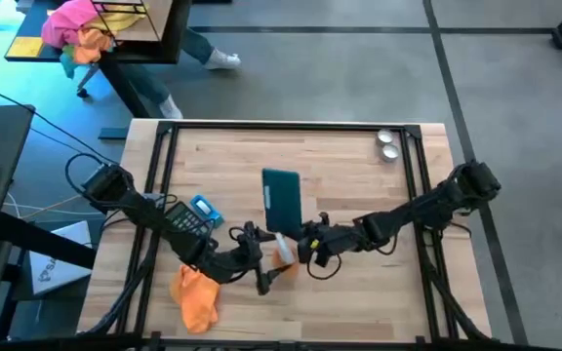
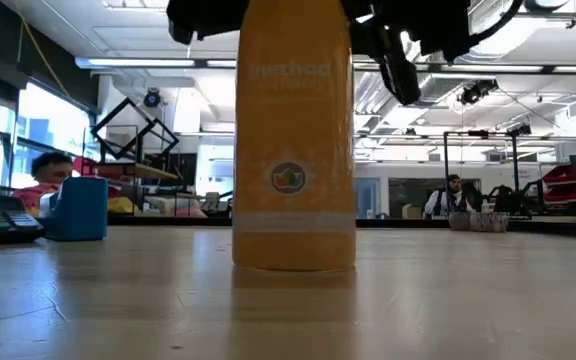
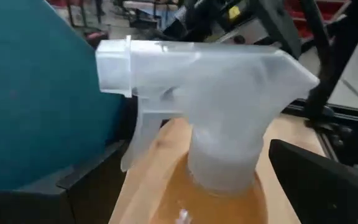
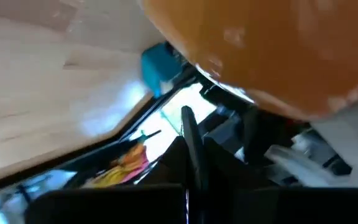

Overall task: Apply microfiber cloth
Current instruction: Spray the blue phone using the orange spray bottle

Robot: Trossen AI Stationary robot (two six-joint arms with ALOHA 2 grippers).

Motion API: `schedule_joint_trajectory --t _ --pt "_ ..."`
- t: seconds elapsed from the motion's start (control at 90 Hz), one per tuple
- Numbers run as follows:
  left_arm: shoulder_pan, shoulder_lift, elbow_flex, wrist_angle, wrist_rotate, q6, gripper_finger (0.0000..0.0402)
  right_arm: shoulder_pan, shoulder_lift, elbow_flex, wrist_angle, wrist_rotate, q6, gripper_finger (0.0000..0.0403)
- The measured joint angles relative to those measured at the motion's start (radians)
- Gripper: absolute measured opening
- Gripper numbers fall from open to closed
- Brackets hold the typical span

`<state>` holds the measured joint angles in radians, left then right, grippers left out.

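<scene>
so both arms are bunched up in the middle of the table (image 1: 359, 292) around the spray bottle (image 1: 283, 252), which stands upright with its orange liquid showing big in the low view (image 2: 293, 150). the left gripper (image 1: 258, 255) comes in from the left side and sits right up by the bottle's white trigger head (image 3: 204, 93); its dark fingers (image 3: 316, 180) are spread on either side of the bottle neck, not pinching anything that i can see. the right gripper (image 1: 305, 246) is pressed in against the bottle from the other side, and its wrist view shows orange only in the upper right, so it's not clamped on the bottle, just next to it.

the orange cloth (image 1: 196, 295) is lying crumpled on the table near the front left, apart from both grippers, nothing touching it.

a teal tablet-looking thing (image 1: 281, 198) is held up in the right gripper beside the bottle, a calculator (image 1: 186, 217) and a small blue box (image 1: 206, 208) are under the left arm, and two small round metal things (image 1: 386, 144) sit at the far right corner.
</scene>
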<state>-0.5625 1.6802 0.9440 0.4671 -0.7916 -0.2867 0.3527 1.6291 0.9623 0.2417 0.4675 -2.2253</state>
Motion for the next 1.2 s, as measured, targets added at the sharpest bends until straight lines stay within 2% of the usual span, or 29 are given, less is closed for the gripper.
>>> schedule_joint_trajectory --t 0.211,0.356,0.6,0.767,1.0,1.2 --pt "0.000 -0.004 0.000 0.000 0.032 0.004 0.0335 -0.006 0.042 -0.012 0.051 -0.109 -0.002 0.0000" --pt "-0.002 -0.008 0.000 -0.001 0.055 -0.002 0.0329 -0.009 0.041 -0.056 0.154 -0.117 -0.079 0.0000" --pt "0.003 -0.010 0.000 0.003 0.074 -0.052 0.0309 -0.004 0.048 -0.061 0.184 -0.135 -0.050 0.0000" --pt "0.028 -0.010 0.000 -0.002 0.109 -0.091 0.0256 -0.006 0.049 -0.061 0.197 -0.127 -0.030 0.0000" --pt "0.049 -0.011 0.002 0.011 0.148 -0.074 0.0120 -0.006 0.048 -0.061 0.198 -0.102 0.003 0.0000" --pt "0.021 -0.015 0.002 0.005 0.145 -0.004 0.0121 -0.003 0.048 -0.061 0.196 -0.066 0.094 0.0000"
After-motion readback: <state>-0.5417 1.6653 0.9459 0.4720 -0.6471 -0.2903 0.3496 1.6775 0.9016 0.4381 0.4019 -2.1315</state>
